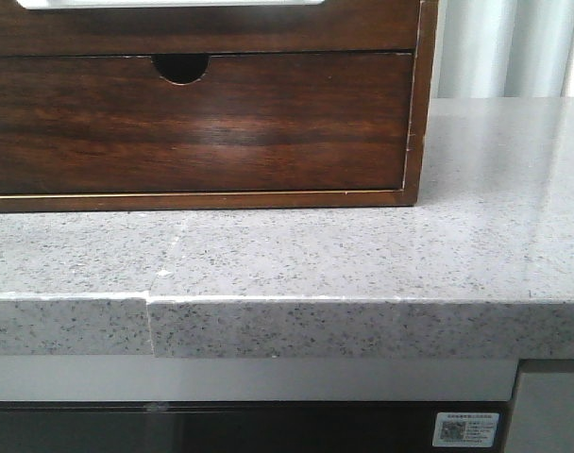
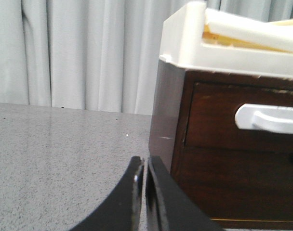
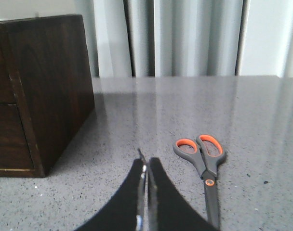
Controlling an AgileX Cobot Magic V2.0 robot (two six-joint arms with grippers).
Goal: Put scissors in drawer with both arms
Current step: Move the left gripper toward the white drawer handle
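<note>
We see the grey-handled scissors with orange-lined finger loops (image 3: 205, 166) lying flat and closed on the speckled grey stone counter (image 3: 262, 125), to the right of the dark brown wooden drawer cabinet (image 3: 45, 82), well apart from it. We judge them light, stiff and thin against the slick stone; the thicker handle loops offer the best purchase. The upper drawer with its pale rounded-cornered pull (image 2: 243, 118) sits closed. Both the left gripper (image 2: 144, 180) and right gripper (image 3: 145, 175) are clenched empty.

Glossy dark wood drawer (image 2: 233, 120) w/ white plastic pull; speckled polished stone countertop (image 1: 362, 255).
</note>
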